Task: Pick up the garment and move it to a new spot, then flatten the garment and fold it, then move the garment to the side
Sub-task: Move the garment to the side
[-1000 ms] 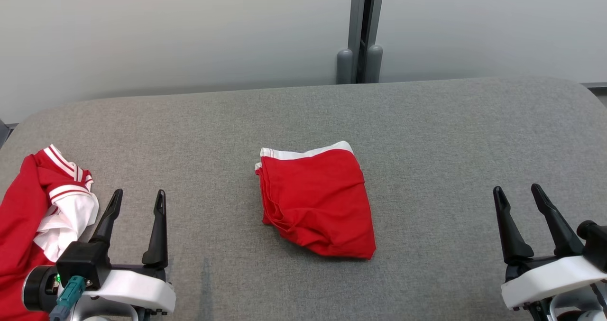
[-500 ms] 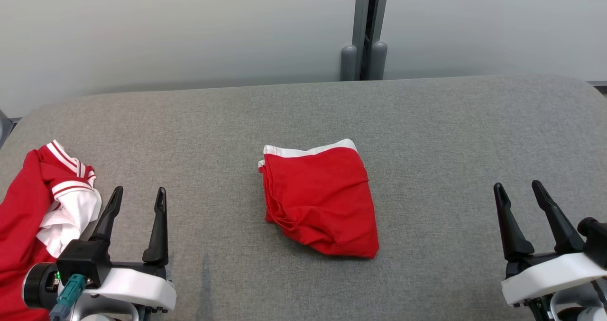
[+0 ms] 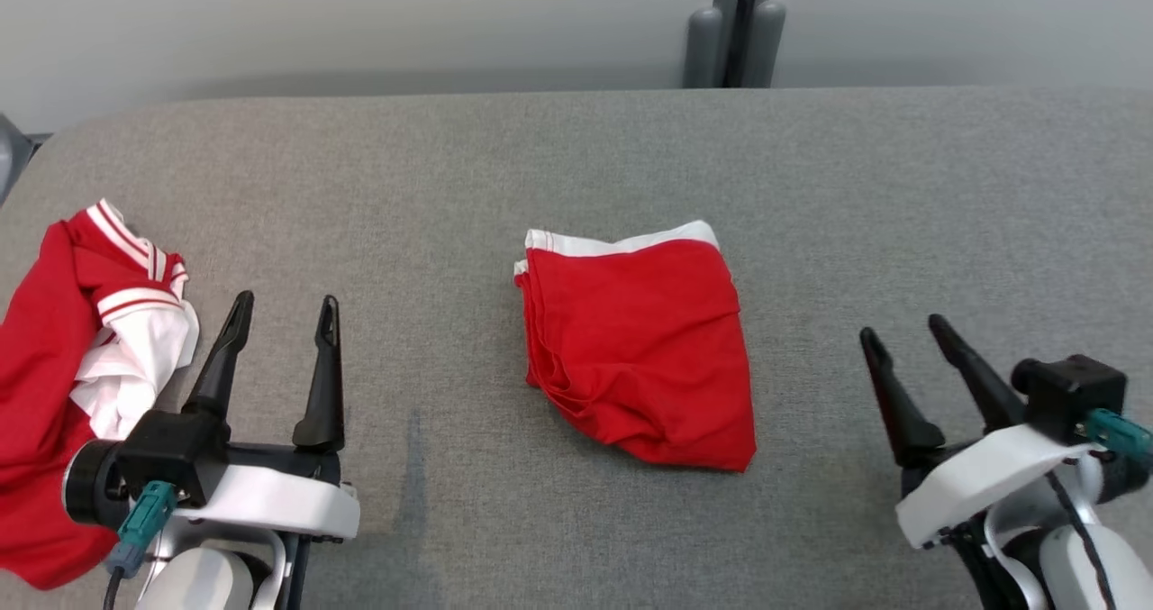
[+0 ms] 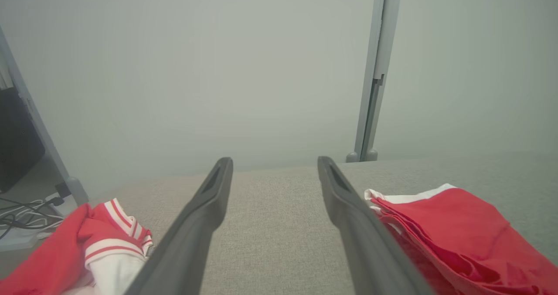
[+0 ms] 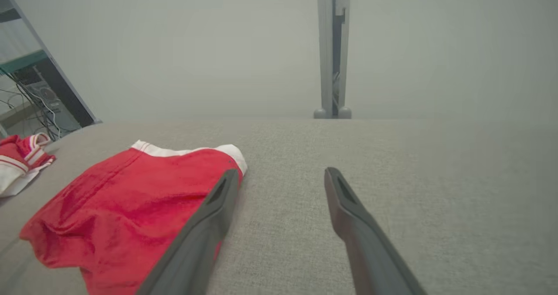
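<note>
A folded red garment [image 3: 635, 349] with a white band along its far edge lies at the middle of the grey padded table [image 3: 576, 159]. It also appears in the left wrist view as the red garment [image 4: 457, 234] and in the right wrist view as the red garment [image 5: 130, 212]. My left gripper [image 3: 286, 300] stands open at the lower left, well left of the fold, with nothing between its fingers [image 4: 213, 199]. To the fold's right, my right gripper [image 3: 902, 326] is open and empty too, its fingers [image 5: 348, 208] over bare cloth.
A crumpled red and white striped garment [image 3: 90, 340] lies at the table's left edge, just left of my left gripper. A pale wall with a grey post [image 3: 739, 24] stands behind the table. Cables and a shelf [image 5: 39, 94] sit beyond the left end.
The head camera has tipped down and shifted, so the whole picture moved. My right gripper has come in leftward toward the folded garment. Both grippers stay open.
</note>
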Tool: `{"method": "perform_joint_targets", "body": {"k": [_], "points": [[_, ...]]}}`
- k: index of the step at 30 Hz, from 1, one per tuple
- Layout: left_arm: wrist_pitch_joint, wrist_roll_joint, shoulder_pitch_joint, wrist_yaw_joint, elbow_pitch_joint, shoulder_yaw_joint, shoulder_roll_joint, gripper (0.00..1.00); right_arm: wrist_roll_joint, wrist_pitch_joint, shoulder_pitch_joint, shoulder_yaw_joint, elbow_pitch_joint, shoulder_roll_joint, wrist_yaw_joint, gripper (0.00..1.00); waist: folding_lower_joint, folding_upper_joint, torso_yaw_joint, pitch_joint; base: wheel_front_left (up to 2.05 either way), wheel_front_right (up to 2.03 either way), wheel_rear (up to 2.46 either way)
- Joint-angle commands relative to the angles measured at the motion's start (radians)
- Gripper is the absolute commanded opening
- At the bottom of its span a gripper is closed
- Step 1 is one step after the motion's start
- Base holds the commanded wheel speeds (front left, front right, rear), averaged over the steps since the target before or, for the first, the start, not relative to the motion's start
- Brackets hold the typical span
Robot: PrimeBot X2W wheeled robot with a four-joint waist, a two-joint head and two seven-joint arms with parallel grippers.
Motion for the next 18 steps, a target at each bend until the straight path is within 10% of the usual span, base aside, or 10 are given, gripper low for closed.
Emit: {"method": "perform_joint_targets", "body": {"k": [1,16,17,18], "points": [[-0.006,0.004,-0.027,-0.008,0.007,-0.003,-0.004,1.0,0.017,0.02,-0.029,0.038,0.024,-0.011,0.0,1.0,0.0,-0.0001,0.036,0.049,0.0,0.0,0.0],[-0.036,0.016,-0.127,-0.063,0.093,0.005,-0.081,1.0,0.169,0.159,-0.204,0.316,0.239,-0.059,0.0,1.0,0.0,-0.0001,0.105,0.155,0.0,0.0,0.0],[-0.036,0.019,-0.13,-0.065,0.097,0.01,-0.083,1.0,0.177,0.157,-0.21,0.323,0.247,-0.06,0.0,0.5,0.0,-0.0001,0.106,0.155,0.0,0.0,0.0],[-0.037,0.02,-0.133,-0.069,0.099,0.014,-0.084,1.0,0.183,0.152,-0.216,0.327,0.254,-0.061,0.0,0.33,0.0,-0.0001,0.106,0.155,0.0,0.0,0.0]]}}
